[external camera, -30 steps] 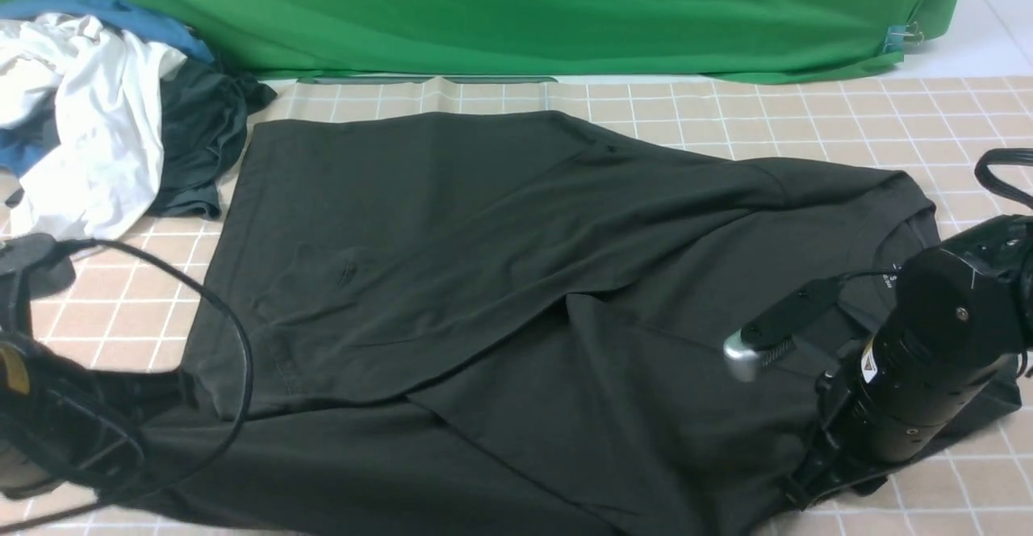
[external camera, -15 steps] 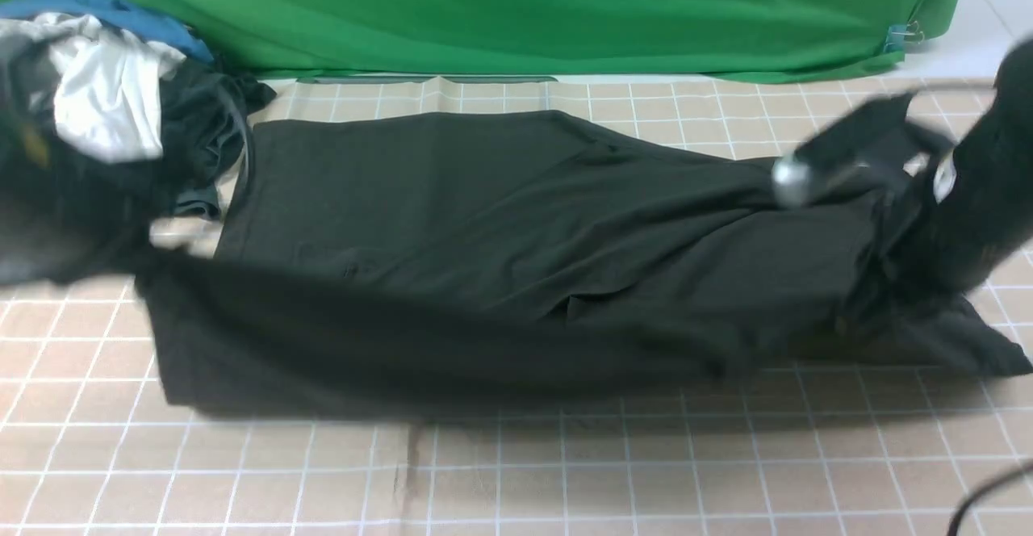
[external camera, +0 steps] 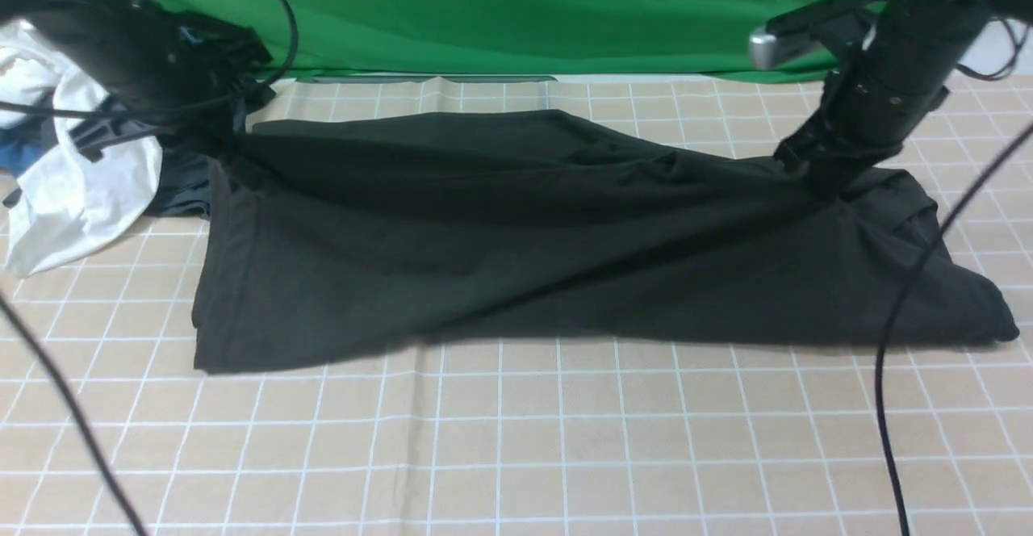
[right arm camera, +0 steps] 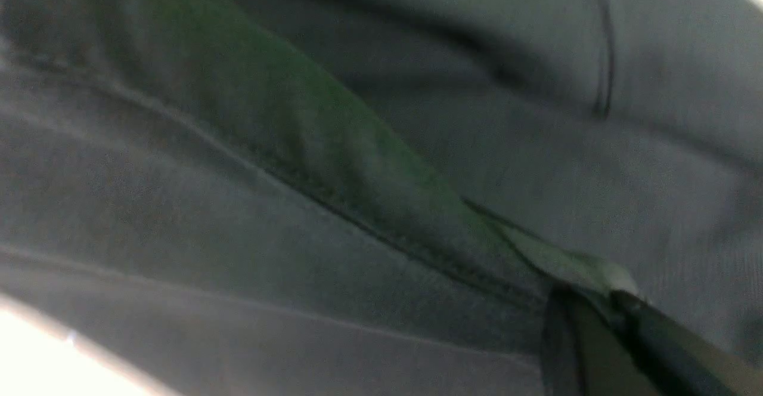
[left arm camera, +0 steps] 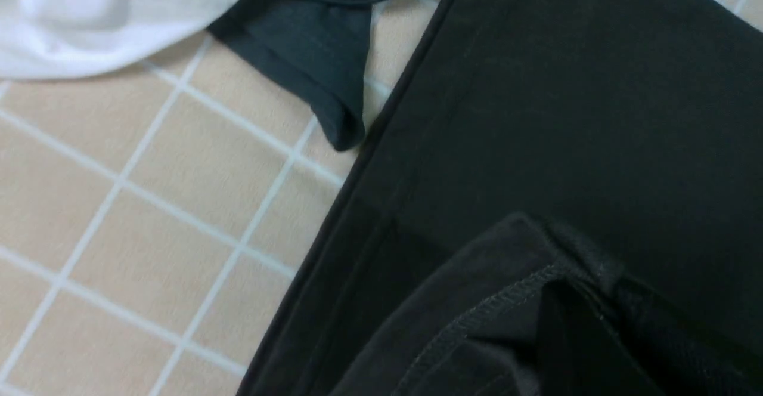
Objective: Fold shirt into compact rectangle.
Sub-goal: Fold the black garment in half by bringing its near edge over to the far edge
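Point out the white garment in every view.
Front: white garment at far left, next to the grey garment.
Left wrist: white garment cut off by the frame edge, beside the grey garment's sleeve.
Right wrist: not in it.
Shared landmark: the shirt, seen in all three views.

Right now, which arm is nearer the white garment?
Left. The left arm pinches the shirt corner just beside the white garment; the right arm grips the shirt's opposite end, far across.
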`<state>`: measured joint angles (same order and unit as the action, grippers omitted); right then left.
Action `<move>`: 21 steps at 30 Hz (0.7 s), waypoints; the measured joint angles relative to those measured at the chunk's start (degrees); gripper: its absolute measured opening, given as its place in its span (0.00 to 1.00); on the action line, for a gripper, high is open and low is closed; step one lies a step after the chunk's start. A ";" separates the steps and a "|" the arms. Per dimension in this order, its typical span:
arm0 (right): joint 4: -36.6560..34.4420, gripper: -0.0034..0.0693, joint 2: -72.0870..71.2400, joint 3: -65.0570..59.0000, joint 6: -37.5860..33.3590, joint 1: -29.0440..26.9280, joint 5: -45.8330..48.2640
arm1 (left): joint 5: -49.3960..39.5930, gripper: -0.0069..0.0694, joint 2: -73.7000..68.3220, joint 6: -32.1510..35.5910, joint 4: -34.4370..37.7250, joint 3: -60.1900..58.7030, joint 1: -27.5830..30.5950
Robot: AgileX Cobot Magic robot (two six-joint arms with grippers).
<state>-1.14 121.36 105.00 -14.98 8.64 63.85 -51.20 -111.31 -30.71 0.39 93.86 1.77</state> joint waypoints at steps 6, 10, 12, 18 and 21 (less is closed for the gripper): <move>0.43 0.36 7.42 10.14 2.81 -0.26 -0.72 | -0.41 0.13 -6.74 0.00 0.00 5.29 0.00; 0.20 0.61 7.91 15.74 3.53 -0.16 1.70 | -0.92 0.13 -7.13 0.00 0.00 6.89 0.10; -0.95 0.66 7.91 17.53 2.27 0.47 3.13 | -1.21 0.13 -7.13 0.00 0.00 7.55 0.20; -6.29 0.70 8.31 19.11 -9.51 6.13 2.52 | -1.69 0.13 -7.13 0.66 -0.06 8.07 0.40; -6.67 0.70 10.26 19.15 -13.18 9.46 -2.18 | -2.12 0.13 -7.13 0.77 -0.02 8.07 0.40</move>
<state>-7.81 131.62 124.15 -28.17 18.11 61.67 -53.31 -118.44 -29.94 0.37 101.93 2.17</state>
